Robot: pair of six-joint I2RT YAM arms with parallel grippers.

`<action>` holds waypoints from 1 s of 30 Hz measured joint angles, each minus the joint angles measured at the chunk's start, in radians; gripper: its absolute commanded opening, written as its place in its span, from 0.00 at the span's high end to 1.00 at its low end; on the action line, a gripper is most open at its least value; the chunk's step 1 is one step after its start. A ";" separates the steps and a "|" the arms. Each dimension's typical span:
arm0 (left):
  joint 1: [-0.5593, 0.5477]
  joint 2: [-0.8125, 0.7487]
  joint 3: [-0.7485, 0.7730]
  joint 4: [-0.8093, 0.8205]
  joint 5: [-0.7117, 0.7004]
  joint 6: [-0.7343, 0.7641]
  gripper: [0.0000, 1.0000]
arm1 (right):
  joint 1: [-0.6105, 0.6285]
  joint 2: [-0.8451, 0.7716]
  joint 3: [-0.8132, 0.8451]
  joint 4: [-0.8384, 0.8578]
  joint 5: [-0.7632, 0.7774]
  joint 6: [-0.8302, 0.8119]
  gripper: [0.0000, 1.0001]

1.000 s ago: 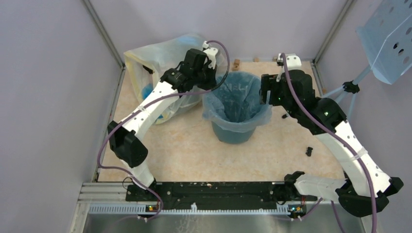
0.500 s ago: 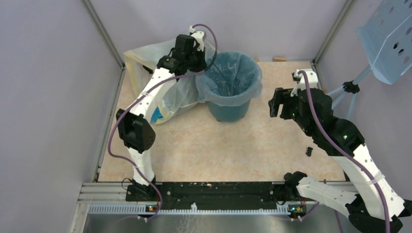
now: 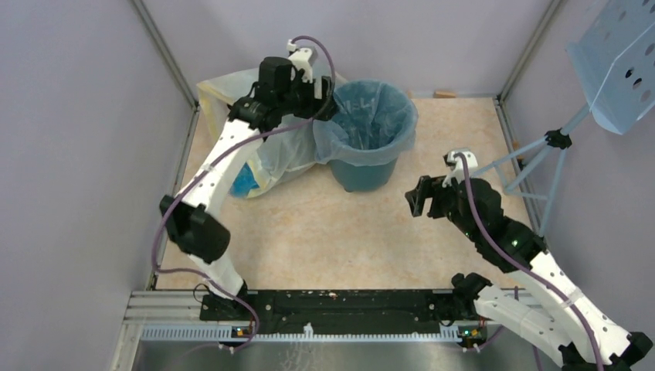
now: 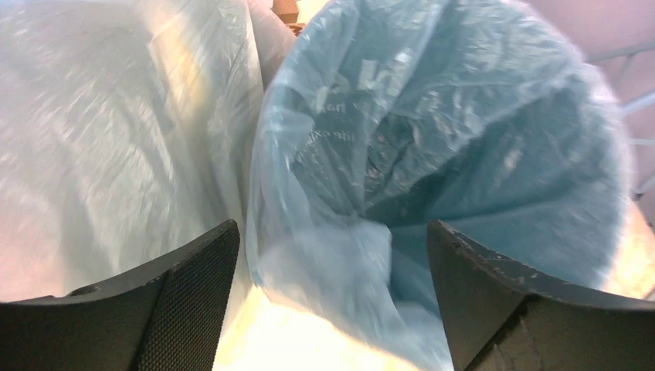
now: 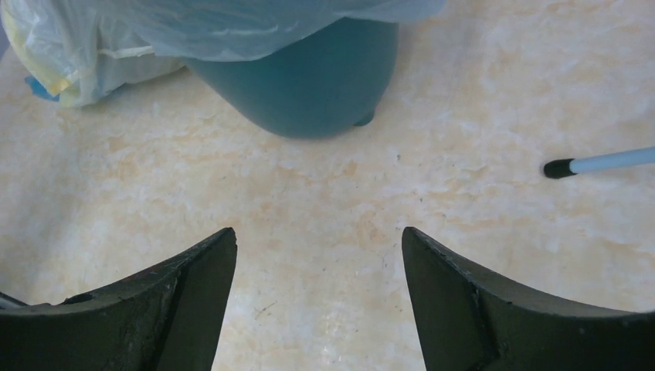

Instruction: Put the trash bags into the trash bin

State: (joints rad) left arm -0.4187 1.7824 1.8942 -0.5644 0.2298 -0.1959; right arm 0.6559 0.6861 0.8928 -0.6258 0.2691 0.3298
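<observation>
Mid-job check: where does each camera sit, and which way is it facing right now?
Top external: above and behind the bases, looking down on the table; both arms show, left gripper at the trash bin rim, right gripper over the table.
Left wrist: above the rim, looking into the trash bag lining the bin; its open fingers show.
Right wrist: low, facing the bin's base across the table; its open fingers show.
Shared: all three see bin and bag.
</observation>
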 measured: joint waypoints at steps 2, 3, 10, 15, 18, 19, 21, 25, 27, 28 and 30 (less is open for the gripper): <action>0.000 -0.112 -0.089 0.021 0.001 -0.008 0.01 | 0.000 -0.059 -0.092 0.065 -0.012 0.018 0.19; 0.000 -0.172 -0.136 0.029 0.001 -0.011 0.01 | 0.000 -0.096 -0.147 0.098 -0.008 0.037 0.19; 0.000 -0.704 -0.632 0.182 -0.019 -0.039 0.01 | 0.000 -0.244 -0.353 0.193 0.062 0.132 0.17; -0.001 -0.952 -0.969 0.225 -0.050 -0.111 0.01 | 0.000 -0.258 -0.397 0.248 0.062 0.148 0.05; -0.001 -1.044 -1.143 0.226 -0.091 -0.156 0.01 | 0.000 -0.266 -0.447 0.284 0.071 0.161 0.05; -0.001 -1.077 -1.207 0.222 -0.109 -0.174 0.01 | 0.000 -0.272 -0.469 0.294 0.080 0.163 0.05; -0.001 -1.110 -1.273 0.220 -0.124 -0.187 0.01 | 0.000 -0.283 -0.506 0.312 0.109 0.164 0.05; -0.001 -1.178 -1.378 0.225 -0.197 -0.217 0.01 | -0.002 -0.302 -0.580 0.404 0.198 0.117 0.06; -0.001 -1.206 -1.416 0.241 -0.241 -0.211 0.01 | -0.004 -0.317 -0.627 0.477 0.239 0.068 0.06; -0.001 -1.214 -1.430 0.250 -0.262 -0.199 0.01 | -0.006 -0.322 -0.652 0.513 0.254 0.043 0.06; -0.001 -1.217 -1.448 0.269 -0.303 -0.171 0.01 | -0.021 -0.320 -0.686 0.562 0.273 0.007 0.06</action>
State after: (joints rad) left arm -0.4194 0.5652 0.4465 -0.2955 -0.0734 -0.3664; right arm 0.6350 0.3656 0.2070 -0.0643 0.5423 0.3367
